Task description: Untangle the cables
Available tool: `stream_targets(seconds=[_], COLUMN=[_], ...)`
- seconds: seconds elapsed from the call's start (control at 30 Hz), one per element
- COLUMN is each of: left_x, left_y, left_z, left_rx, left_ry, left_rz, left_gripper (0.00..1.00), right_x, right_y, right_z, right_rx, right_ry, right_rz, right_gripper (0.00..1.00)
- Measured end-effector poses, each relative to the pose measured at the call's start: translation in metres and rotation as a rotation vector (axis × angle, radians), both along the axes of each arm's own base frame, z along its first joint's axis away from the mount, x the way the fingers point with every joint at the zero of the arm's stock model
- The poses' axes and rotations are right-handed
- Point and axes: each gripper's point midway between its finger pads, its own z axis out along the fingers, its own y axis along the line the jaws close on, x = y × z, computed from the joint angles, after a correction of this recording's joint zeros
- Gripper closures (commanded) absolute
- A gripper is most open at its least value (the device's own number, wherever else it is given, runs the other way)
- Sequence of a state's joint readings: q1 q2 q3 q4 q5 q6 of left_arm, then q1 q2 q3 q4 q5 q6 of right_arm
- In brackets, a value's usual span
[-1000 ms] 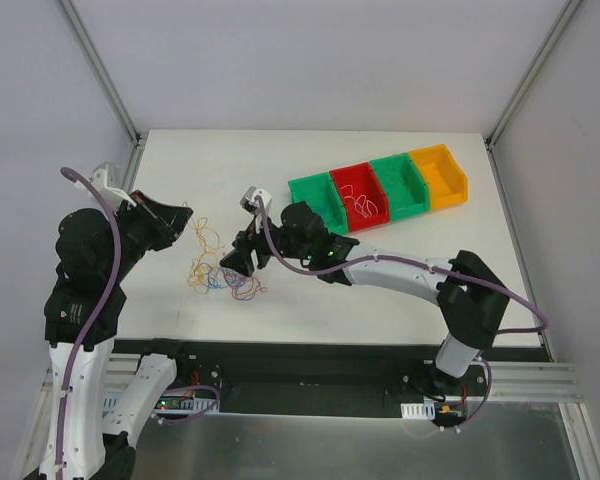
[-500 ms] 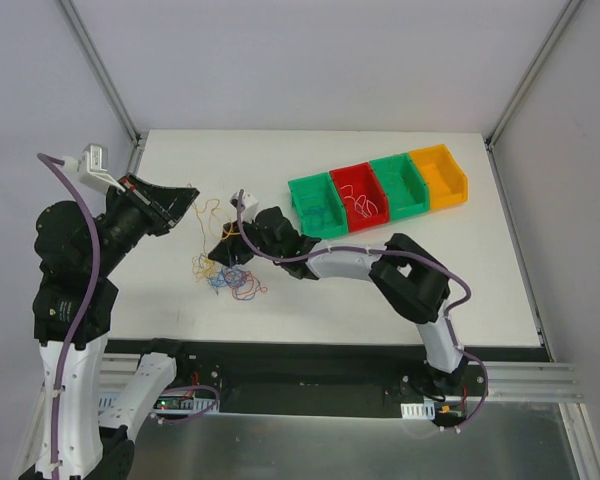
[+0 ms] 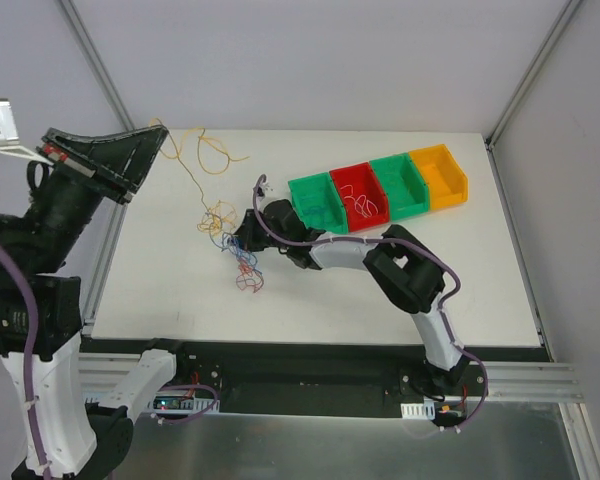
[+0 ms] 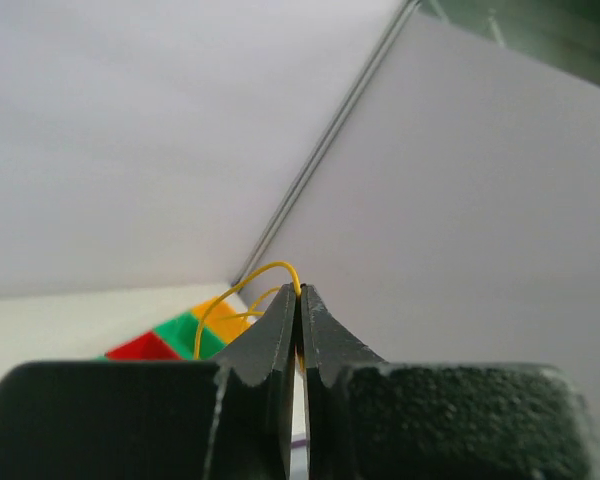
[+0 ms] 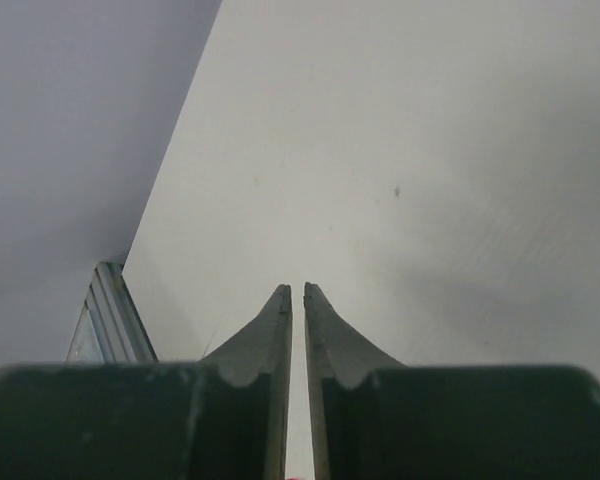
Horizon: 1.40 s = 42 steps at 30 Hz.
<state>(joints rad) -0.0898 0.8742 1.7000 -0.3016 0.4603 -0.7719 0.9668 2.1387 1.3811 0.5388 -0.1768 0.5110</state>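
Note:
The cables (image 3: 234, 252) lie as a small knot of blue, red and orange-yellow strands on the white table (image 3: 380, 290), left of centre. One yellow cable (image 3: 187, 172) rises from the knot to my left gripper (image 3: 162, 127), which is raised high at the back left. In the left wrist view this gripper (image 4: 300, 290) is shut on the yellow cable (image 4: 234, 289), which arcs out from the tips. My right gripper (image 3: 240, 240) sits low at the knot's right side. In the right wrist view a thin slit shows between its jaws (image 5: 297, 288), and only a red speck shows at their base.
A row of bins stands at the back right: green (image 3: 302, 186), red (image 3: 352, 173), green (image 3: 390, 160) and orange (image 3: 450, 170). Thin wires lie in the red bin. Metal frame posts (image 3: 105, 80) rise at the table's back corners.
My left arm has lifted up and back, drawing the yellow cable out of the knot. My right gripper has moved in beside the knot and its jaws have narrowed.

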Motion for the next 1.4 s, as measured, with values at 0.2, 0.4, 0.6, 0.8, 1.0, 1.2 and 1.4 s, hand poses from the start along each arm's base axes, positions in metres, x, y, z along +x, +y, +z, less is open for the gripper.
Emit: stream_targets(seconds=[0.2,0.4,0.6,0.8,1.0,1.2,1.4], left_x=[-0.023,0.028,0.06,0.062,0.054,0.047,0.049], left_y=[0.002,0.002,0.001,0.0,0.0,0.001,0.0], left_z=[0.03,-0.025,-0.059,-0.063,-0.055,-0.047,-0.044], left_rx=[-0.022,-0.032,-0.043,-0.055,-0.072,-0.085,-0.105], left_ry=[-0.131,0.044,0.16,0.171,0.146,0.117,0.119], left_rz=[-0.007,0.024,0.034,0.03,0.024,0.018,0.009], left_gripper=[1.0,1.0,1.0,1.0,1.0,1.0,1.0], right_x=[0.02,0.007,-0.014,-0.065,-0.088,-0.062,-0.045], right_y=[-0.023,-0.053,-0.061,-0.049,-0.037,-0.033,-0.024], right_z=[-0.013,0.032,0.104,0.086,0.09,0.089,0.085], right_rx=[-0.072,-0.1,0.042,0.084,0.112,0.083,0.025], right_ry=[0.025,-0.105,-0.315,-0.36,-0.411,-0.434,-0.454], right_rz=[-0.048,0.032,0.133,0.238,0.27,0.169,0.098], right_gripper=[0.62,0.29,0.26,0.24,0.2,0.19,0.37])
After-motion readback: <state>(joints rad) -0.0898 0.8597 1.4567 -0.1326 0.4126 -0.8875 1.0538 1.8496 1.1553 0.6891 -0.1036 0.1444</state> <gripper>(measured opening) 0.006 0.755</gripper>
